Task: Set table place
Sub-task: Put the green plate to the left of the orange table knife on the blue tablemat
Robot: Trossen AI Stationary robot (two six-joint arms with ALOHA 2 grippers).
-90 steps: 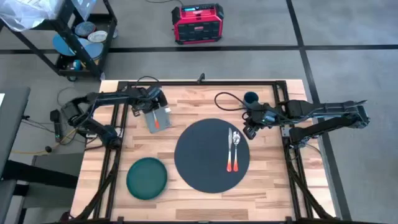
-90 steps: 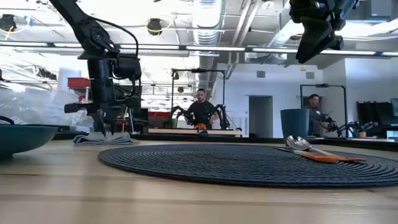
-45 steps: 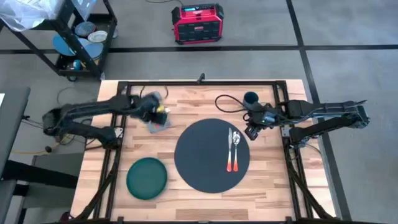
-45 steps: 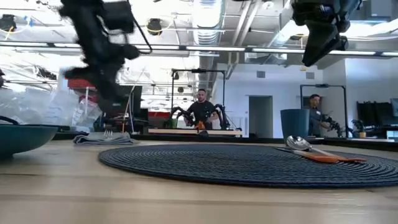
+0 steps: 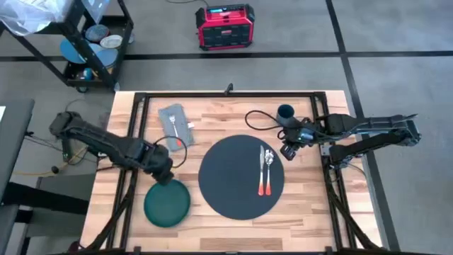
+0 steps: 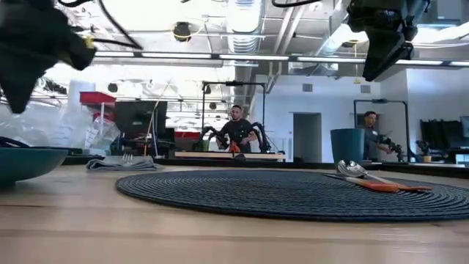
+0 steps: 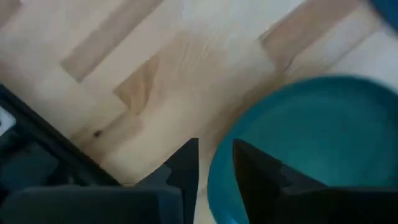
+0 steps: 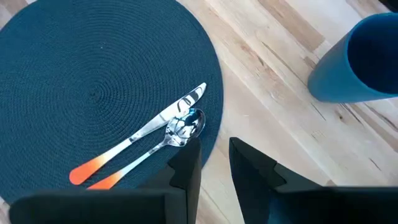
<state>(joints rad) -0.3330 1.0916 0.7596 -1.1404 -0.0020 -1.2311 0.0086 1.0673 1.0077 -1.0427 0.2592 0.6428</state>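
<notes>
Left gripper point(image 7: 214, 168) over green plate point(image 7: 311, 149) rim.

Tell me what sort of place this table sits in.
Most likely a robotics lab or workshop, not a dining room: exposed ceiling ducts, another robot arm rig on a far bench, and a red equipment case on the grey floor.

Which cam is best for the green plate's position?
High view: the whole green plate shows, on the table beside the mat, with the left gripper at its rim. Left wrist view shows only part; low view only its edge; right wrist view none.
</notes>
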